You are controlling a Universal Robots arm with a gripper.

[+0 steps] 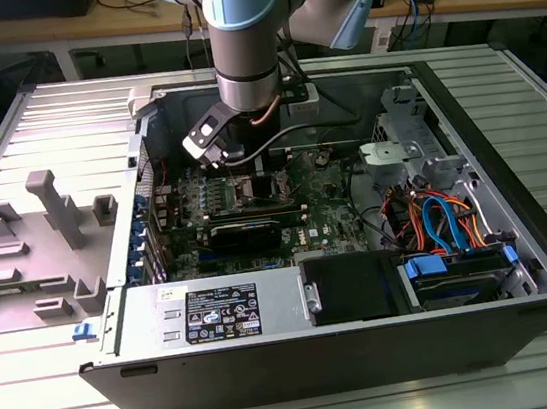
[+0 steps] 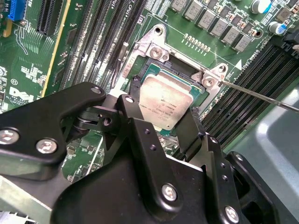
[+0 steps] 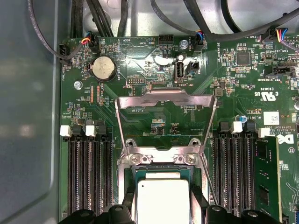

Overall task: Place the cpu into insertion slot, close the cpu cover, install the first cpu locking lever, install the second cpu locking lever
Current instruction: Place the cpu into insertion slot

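While my jaws sit part open, at two opposite edges of the cpu (image 2: 163, 100), it lies at the open socket (image 2: 152, 70); I cannot tell if it is seated. The cpu cover (image 3: 166, 98) is swung open beyond the socket.

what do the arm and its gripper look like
The arm has silvery-grey tubes with light blue joint caps. A black cable and a copper-coloured loop sit at its wrist. The gripper is matte black, built of angular linked plates joined by silver screws, and ends in slim black fingers.
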